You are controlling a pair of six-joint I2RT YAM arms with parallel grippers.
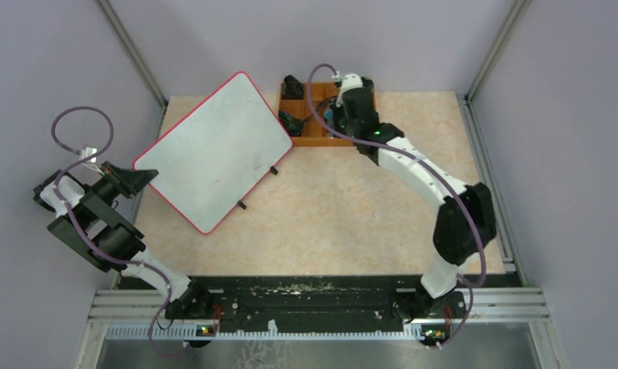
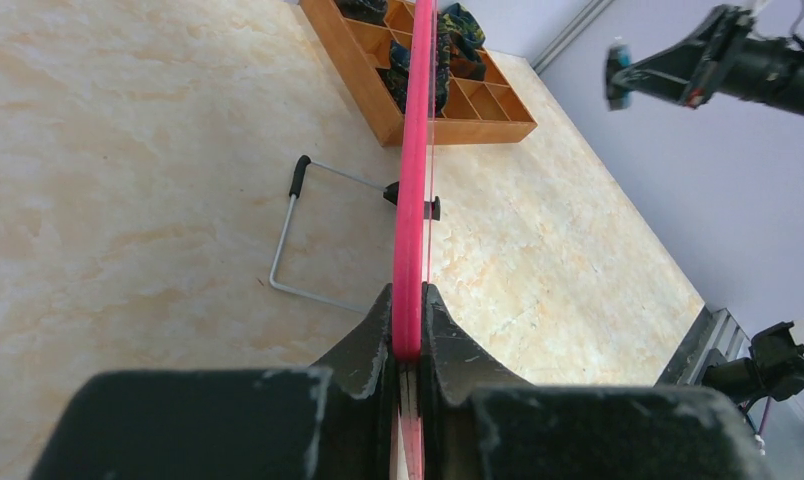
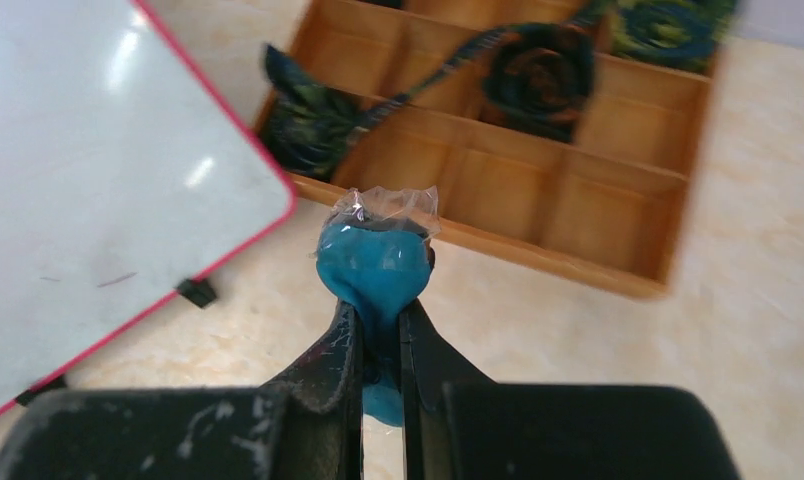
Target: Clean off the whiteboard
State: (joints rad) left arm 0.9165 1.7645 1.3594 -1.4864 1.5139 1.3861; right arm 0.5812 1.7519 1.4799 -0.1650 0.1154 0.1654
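Near left: left jaws pinched tight on the red rim of the whiteboard [image 1: 214,150], at its left corner. Board slantwise over the left half of the surface [image 1: 352,223], white face up, wire stand [image 2: 288,240] beneath. Farther right: right jaws squeezed onto a blue pad [image 3: 370,270] topped with clear film, just near the wooden tray [image 1: 317,141]. Dark cloths [image 3: 313,125] in the tray's compartments, far centre.

Beige marbled table [image 1: 344,223], wooden tray [image 1: 310,141] at far side, whiteboard [image 1: 214,154] beside it
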